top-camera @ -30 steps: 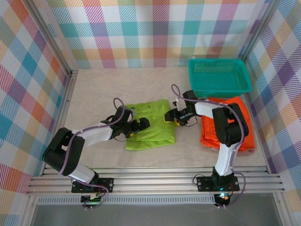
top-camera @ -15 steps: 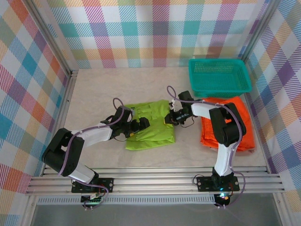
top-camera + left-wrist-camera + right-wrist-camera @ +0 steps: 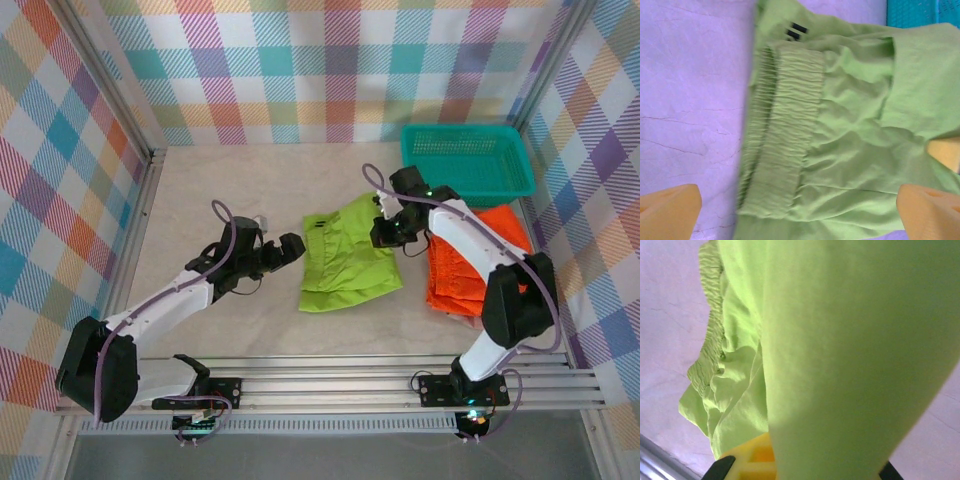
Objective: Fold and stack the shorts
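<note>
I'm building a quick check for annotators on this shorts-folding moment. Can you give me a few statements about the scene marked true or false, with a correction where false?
1. The right hand is shut on the right edge of the lime green shorts. True.
2. The left hand is gripping the green shorts' waistband. False: it is open and holds nothing, at the shorts' left side.
3. The orange shorts lie inside the teal basket. False: they lie on the table, on the near side of the basket and to the right of the green shorts.
4. The teal basket sits at the far right corner of the table. True.
</note>
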